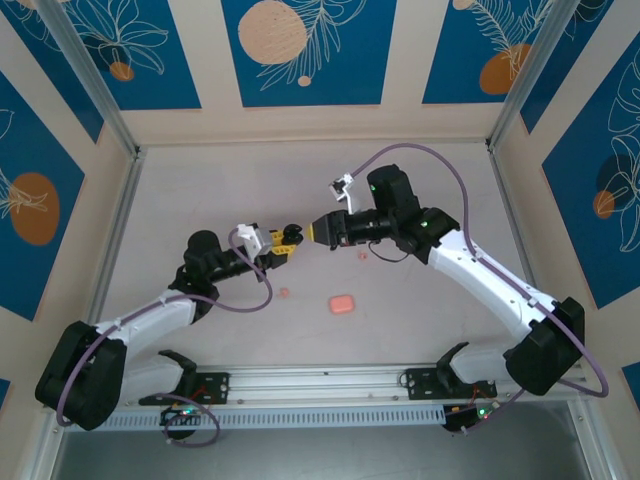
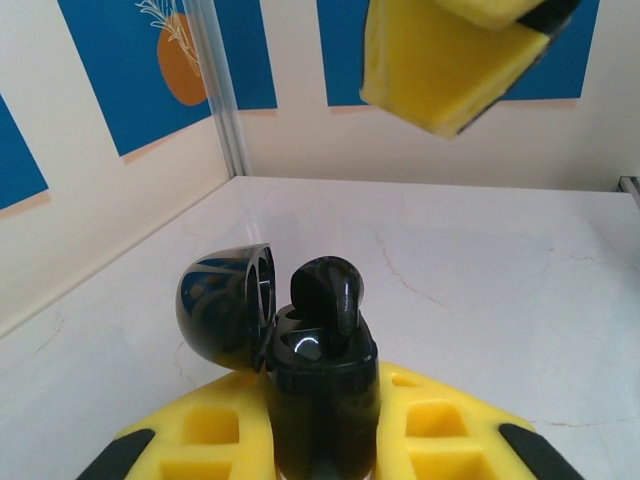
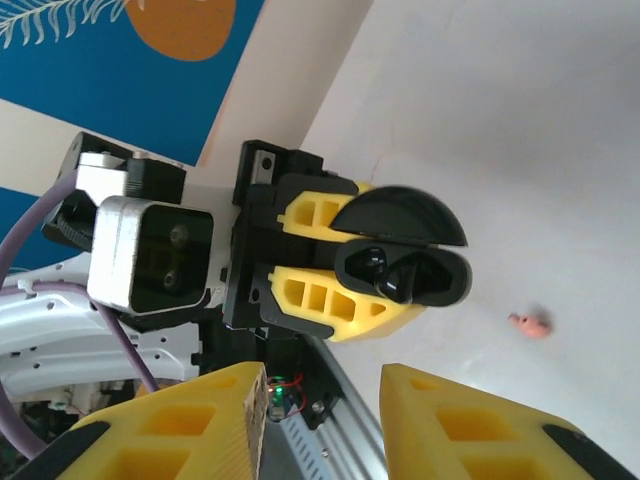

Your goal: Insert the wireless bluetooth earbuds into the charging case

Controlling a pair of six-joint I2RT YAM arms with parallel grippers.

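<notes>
The salmon-pink charging case [image 1: 342, 303] lies shut on the table, near the middle and apart from both grippers. Two tiny pink earbuds rest on the table, one [image 1: 284, 292] to its left and one [image 1: 362, 254] behind it [image 3: 530, 324]. My left gripper [image 1: 287, 240] [image 2: 322, 410] is shut on a black earbud case [image 2: 320, 380] [image 3: 400, 272], held upright with its lid [image 2: 225, 305] swung open. A black earbud [image 2: 330, 290] sticks up from one socket. My right gripper [image 1: 318, 232] [image 3: 320, 420] hovers open just in front of that case, holding nothing.
White panels and metal posts [image 1: 118, 120] wall in the table on three sides. An aluminium rail [image 1: 320, 385] runs along the near edge between the arm bases. The right arm's purple cable [image 1: 440, 165] loops above the table's back half.
</notes>
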